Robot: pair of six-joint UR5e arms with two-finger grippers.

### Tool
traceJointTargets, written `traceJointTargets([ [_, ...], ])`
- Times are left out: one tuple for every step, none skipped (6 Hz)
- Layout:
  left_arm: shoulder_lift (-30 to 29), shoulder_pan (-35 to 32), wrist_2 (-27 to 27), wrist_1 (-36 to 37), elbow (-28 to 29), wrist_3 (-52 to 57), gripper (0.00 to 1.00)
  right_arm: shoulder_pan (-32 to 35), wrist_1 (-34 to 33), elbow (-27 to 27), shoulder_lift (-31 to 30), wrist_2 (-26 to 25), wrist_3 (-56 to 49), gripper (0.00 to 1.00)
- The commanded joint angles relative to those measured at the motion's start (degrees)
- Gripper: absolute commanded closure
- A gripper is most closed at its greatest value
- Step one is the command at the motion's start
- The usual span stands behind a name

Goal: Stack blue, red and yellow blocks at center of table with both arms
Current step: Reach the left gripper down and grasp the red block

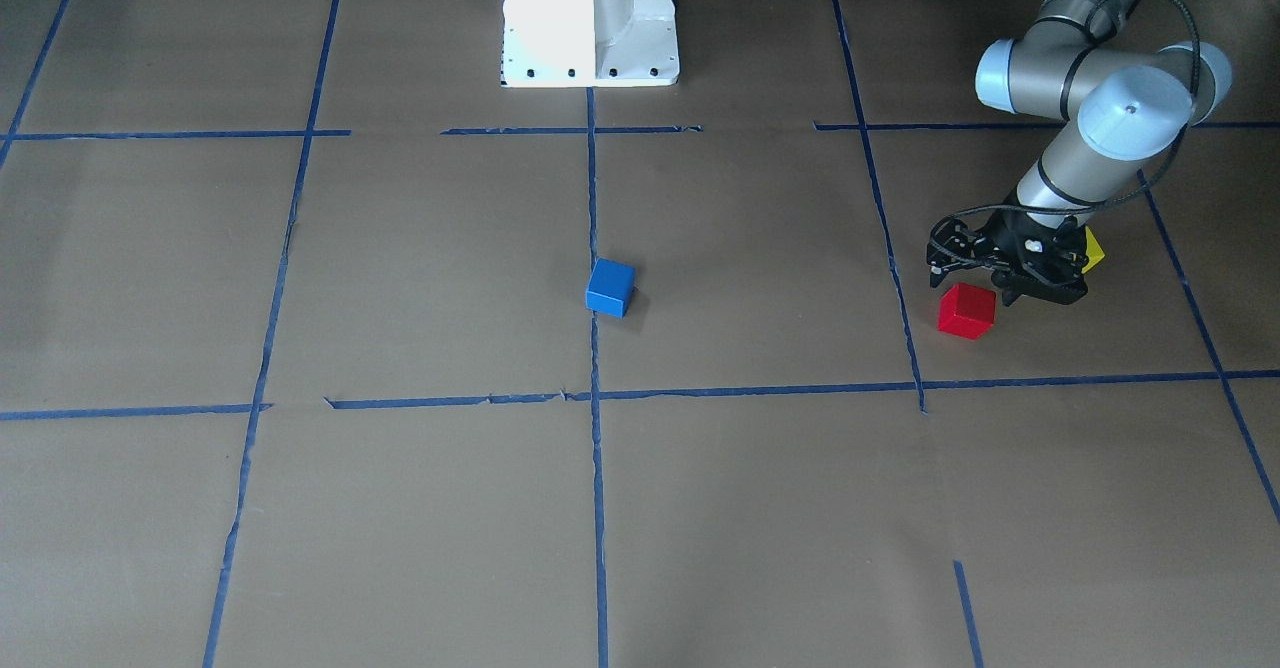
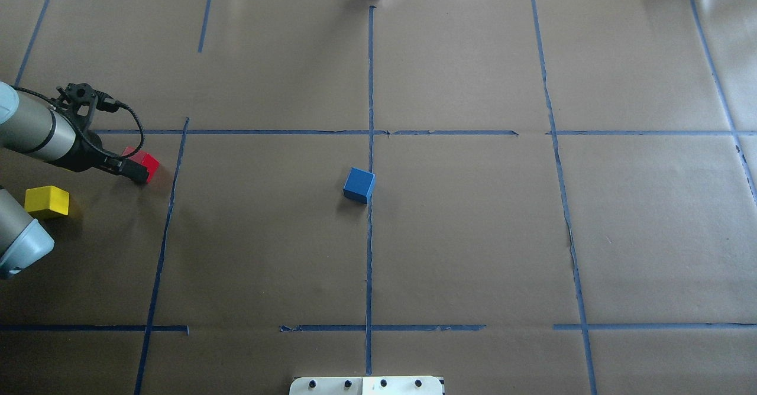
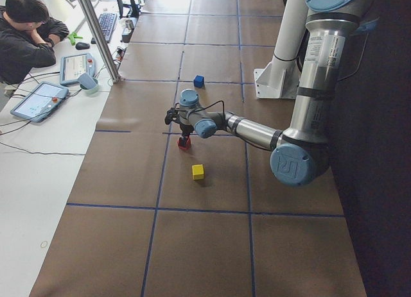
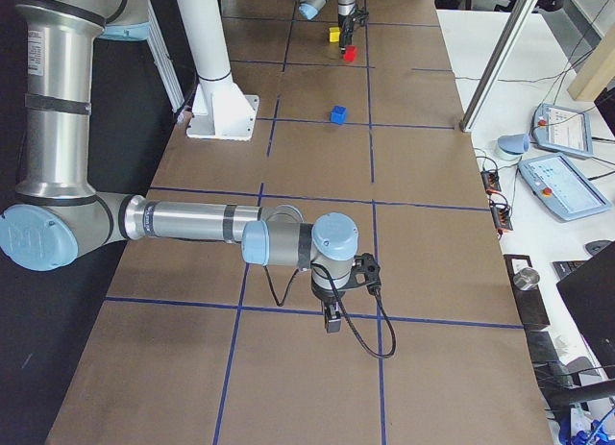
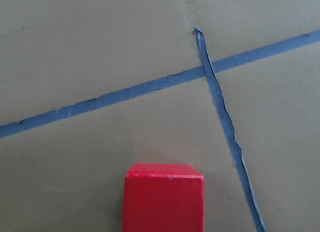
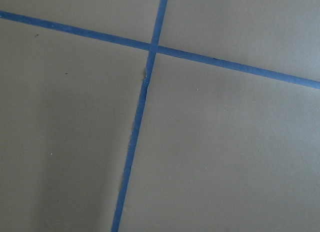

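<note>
I take the blue block [image 2: 359, 185] as my marker; it sits at the middle of the table [image 2: 473, 235], so the stack should go up there. The red block [image 2: 144, 162] lies well off to the robot's left of the blue block and a little farther from the robot's base. The yellow block [image 2: 47, 201] lies farther left again and a little nearer the base.

What matters now is how the red block sits against the left gripper [image 2: 133, 170]. From overhead, the black fingers overlap the edge of the red block that faces away from the blue block. In the front-facing view the red block shows clear of them, below and between the two fingertips. So I judge the gripper is roughly centred and has to go lower before it closes. The left wrist camera shows the red block low and central, its sides nearly square to the frame. It is a cube, so no long axis matters and little twist should be needed. No fingers show in that view, but the left fingers are spread.

The right gripper [image 4: 332, 322] hangs over bare paper far on the other side of the blue block, and I cannot tell its fingers' state. The left arm is plainly nearer both loose blocks
</note>
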Motion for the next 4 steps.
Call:
traceJointTargets([
  [-0.75, 0.77, 0.07, -0.1, 1.79, -0.1, 0.0, 0.0, 0.05, -0.01, -0.05, -0.02, -0.26, 0.0],
  [-0.84, 0.95, 0.07, -0.01, 2.23, -0.02, 0.0, 0.0, 0.05, -0.1, -0.05, -0.02, -0.26, 0.0],
  [-2.32, 1.3, 0.07, -0.01, 3.8, 0.07, 0.0, 0.0, 0.05, -0.1, -0.05, -0.02, -0.26, 0.0],
  [-2.68, 1.31, 0.07, -0.1, 3.99, 0.25, 0.16, 0.0, 0.05, -0.1, -0.05, -0.02, -0.35, 0.0],
])
